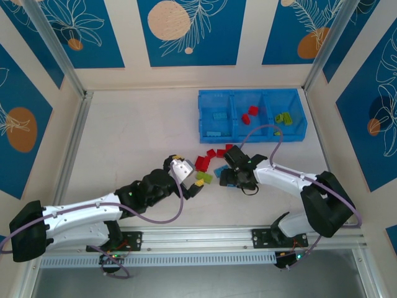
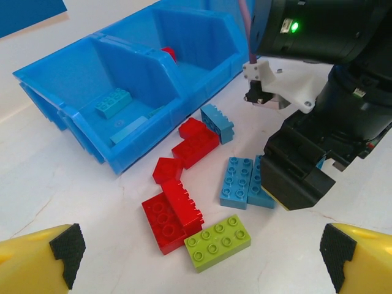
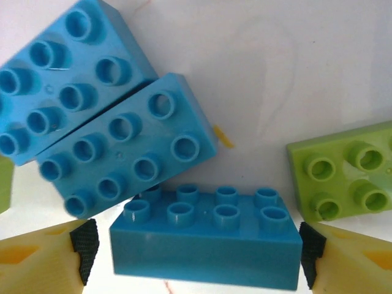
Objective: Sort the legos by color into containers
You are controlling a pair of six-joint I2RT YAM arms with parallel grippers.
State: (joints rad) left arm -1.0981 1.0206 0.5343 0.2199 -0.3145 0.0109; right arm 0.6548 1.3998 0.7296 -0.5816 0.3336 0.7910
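A loose cluster of bricks lies on the white table (image 1: 136,136) in front of the blue tray (image 1: 248,92), between the two claws. The right claw (image 3: 197,252) stands wide open astride a light blue brick (image 3: 205,248). One pad (image 3: 86,251) is a sliver apart from the brick's end, and the other is at or against the opposite end, so nothing is clamped. Just behind it are two more light blue bricks (image 3: 131,144), lying side by side on a slant and touching. A green brick (image 3: 346,171) sits off to one side. The straddled brick's long axis runs straight from pad to pad, studs up. The left claw (image 2: 201,256) gapes empty near the red bricks (image 2: 174,211). The tray holds light blue, red and green bricks, one colour in each compartment.
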